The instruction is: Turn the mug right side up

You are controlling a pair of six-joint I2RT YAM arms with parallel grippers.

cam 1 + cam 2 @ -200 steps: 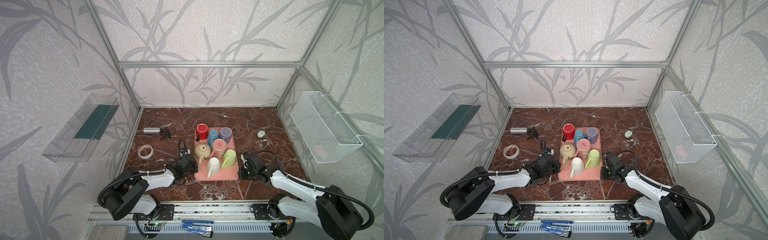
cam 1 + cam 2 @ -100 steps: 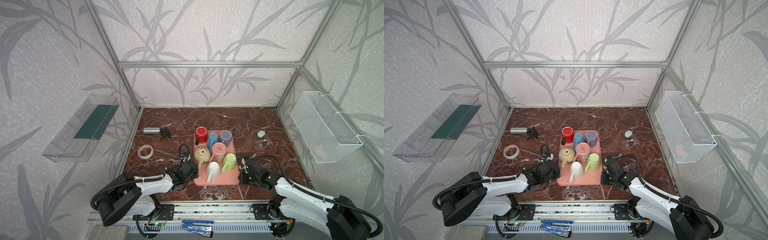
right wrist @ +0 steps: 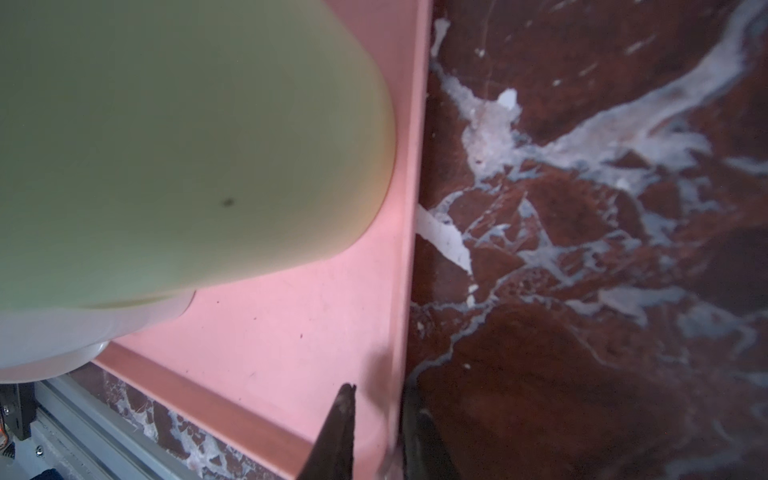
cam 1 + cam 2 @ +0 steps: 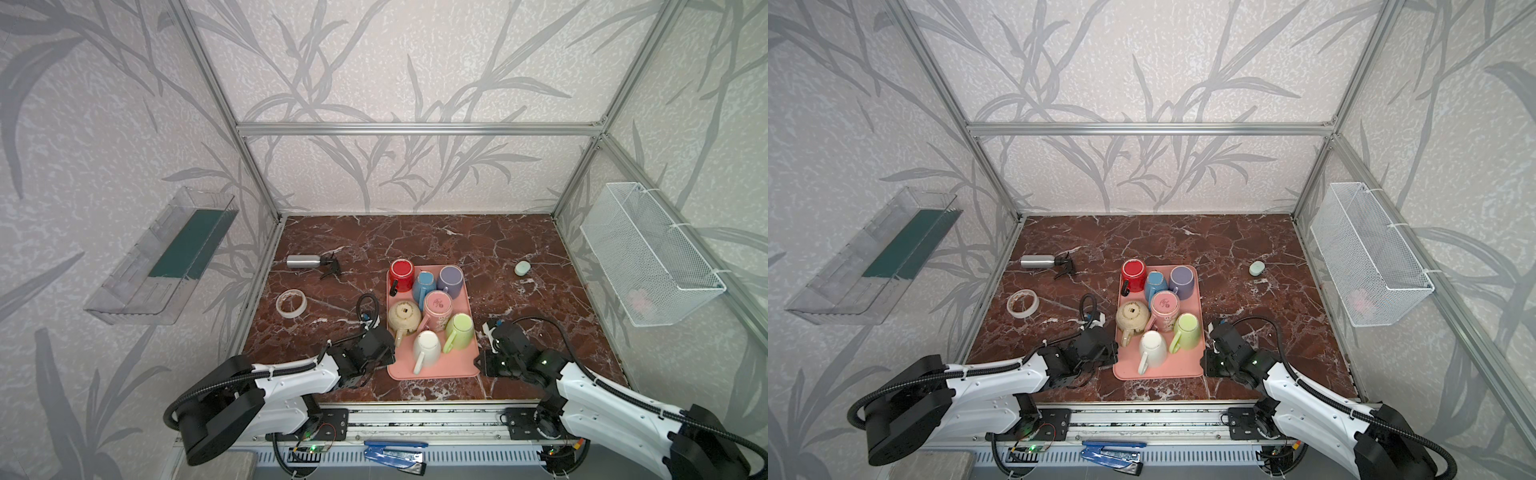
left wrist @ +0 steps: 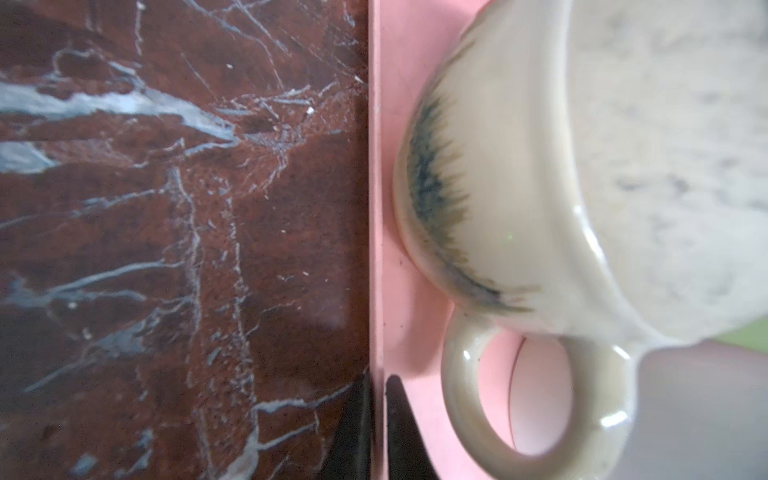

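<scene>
Holding seven mugs [image 4: 436,305], pink tray [image 4: 436,370] lies between left end effector [image 5: 377,380], pinching its rim, and right end effector [image 3: 379,390], slightly apart astride it; both top views hide the contact.

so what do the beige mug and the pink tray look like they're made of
Beige mug: looks like glazed ceramic, glossy, with bright highlights on the handle and a brushed dark streak on its side.
Pink tray: probably plastic or silicone, matte, uniform colour, moulded raised rim; can't tell which.

Both top views overlook everything; wrist cameras close beside tray [image 5: 399,332]
</scene>
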